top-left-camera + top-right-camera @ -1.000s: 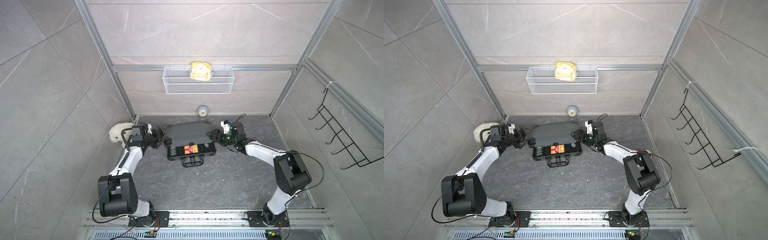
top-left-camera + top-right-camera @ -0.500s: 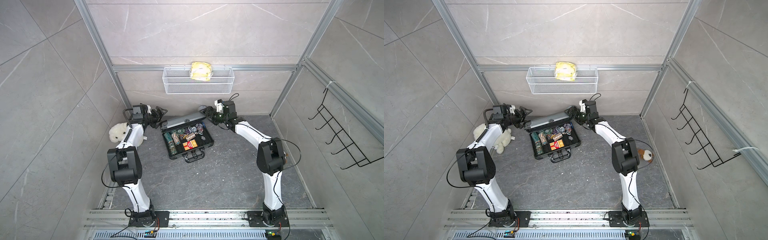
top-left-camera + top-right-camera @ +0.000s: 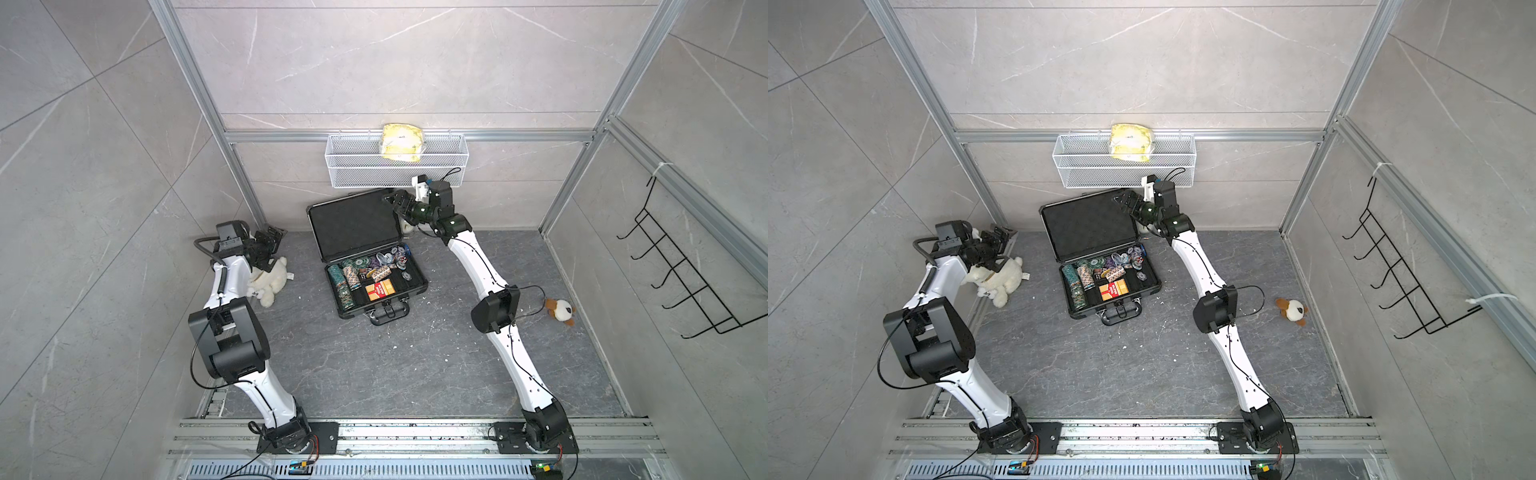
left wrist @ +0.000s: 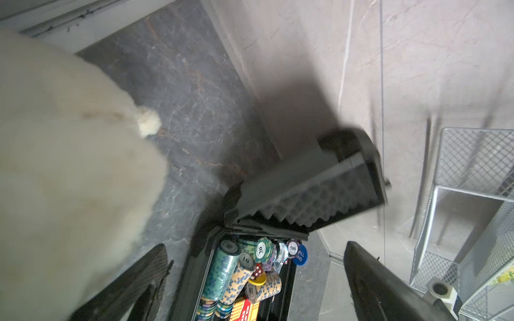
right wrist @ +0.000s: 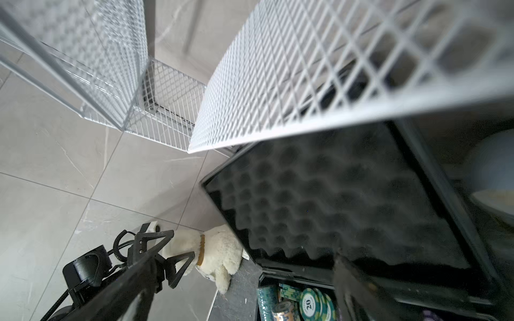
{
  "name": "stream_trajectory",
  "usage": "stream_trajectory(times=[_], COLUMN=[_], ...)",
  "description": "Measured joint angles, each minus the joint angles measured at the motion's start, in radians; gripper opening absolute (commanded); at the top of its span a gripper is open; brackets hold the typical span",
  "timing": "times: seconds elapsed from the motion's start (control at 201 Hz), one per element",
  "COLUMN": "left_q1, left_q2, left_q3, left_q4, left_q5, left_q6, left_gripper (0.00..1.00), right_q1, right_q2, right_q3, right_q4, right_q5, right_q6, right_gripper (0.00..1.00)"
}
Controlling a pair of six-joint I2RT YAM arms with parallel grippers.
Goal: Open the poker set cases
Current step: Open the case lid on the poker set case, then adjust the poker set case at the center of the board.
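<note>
Poker set case (image 3: 417, 286) lies open near the middle of the grey desk (image 3: 374, 365), close to the back wall. Its foam-lined lid (image 3: 1090, 226) stands upright, handle (image 3: 389, 313) toward the arm bases. Stacked chips (image 3: 353, 276) and a red card deck (image 3: 379, 288) fill the base. Right claw (image 3: 392, 199), released with fingers spread, sits at the lid's upper corner below the wire basket (image 3: 395, 176); contact cannot be told. Left claw (image 3: 272, 237), also released and grasping nothing, hangs over the white plush dog (image 3: 270, 282), well apart from the case.
</note>
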Motion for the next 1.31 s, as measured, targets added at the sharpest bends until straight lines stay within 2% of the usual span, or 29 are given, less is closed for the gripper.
stream_trajectory(times=[0.134,0.343,0.508,0.682,0.826,1.02,1.309], left_q1=[-0.03,-0.092,-0.158,-0.204,-0.202,-0.201,-0.212], left_q2=[-0.04,-0.041,-0.042,-0.026,0.002,0.051,0.08], left_q3=[-0.141,-0.28,-0.37,-0.382,-0.375,-0.354,-0.3], left_q4=[0.055,0.111,0.153,0.18,0.2,0.208,0.206], left_q5=[0.024,0.053,0.064,0.077,0.076,0.079,0.079], left_q6=[-0.008,-0.004,0.005,0.021,0.025,0.032,0.057], left_gripper=[0.99,0.99,0.99,1.0,0.99,1.0,0.99], right_q1=[0.01,0.043,0.052,0.008,-0.075,-0.163,-0.204], right_q2=[0.012,0.011,0.011,0.011,0.011,0.007,-0.087], right_q3=[0.024,0.034,0.035,0.036,0.037,0.024,-0.204], right_q4=[-0.224,-0.519,-0.666,-0.748,-0.775,-0.803,-0.731], right_q5=[0.027,0.145,0.221,0.246,0.192,0.034,-0.126], right_q6=[-0.109,-0.322,-0.446,-0.531,-0.573,-0.616,-0.617], right_gripper=[0.99,1.0,1.0,1.0,1.0,1.0,1.0])
